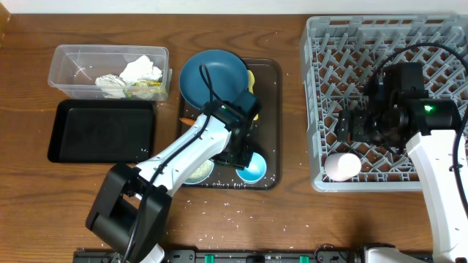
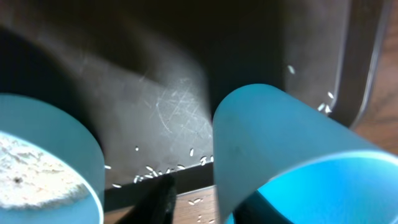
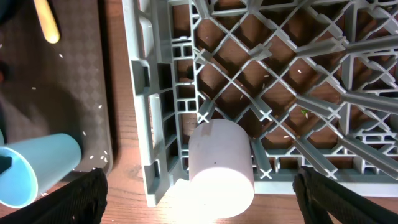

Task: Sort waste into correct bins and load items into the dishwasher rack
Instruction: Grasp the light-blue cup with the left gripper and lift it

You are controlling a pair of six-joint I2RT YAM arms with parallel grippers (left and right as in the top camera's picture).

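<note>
A small light blue bowl and a light blue cup sit at the near end of the brown serving tray [image 1: 269, 109]. The one my next move turns on is the right-hand cup [image 2: 280, 155], which lies directly at my left jaws. In the left wrist view its curved wall rises between my fingers. One dark finger [image 2: 163, 200] stands outside the wall with a sliver of tray edge showing between them. The other finger appears to dip inside the cup, though it is mostly hidden, so I hold that loosely. I judge the left jaws parted, straddling the wall and gripping nothing yet. The cup is round, so there is no long axis to line up with, and closing across the wall should serve. The small bowl [image 2: 37, 174], crusted with rice, sits just to the left, clear of my fingers.

My right jaws hang spread wide and empty over the near-left corner of the dishwasher rack [image 3: 261, 81], where the pale pink cup [image 3: 221, 165] rests between pegs. The rack lies well to the right of the tray across the counter [image 1: 292, 219]. My left arm is far nearer the cup and must carry it rightward.
</note>
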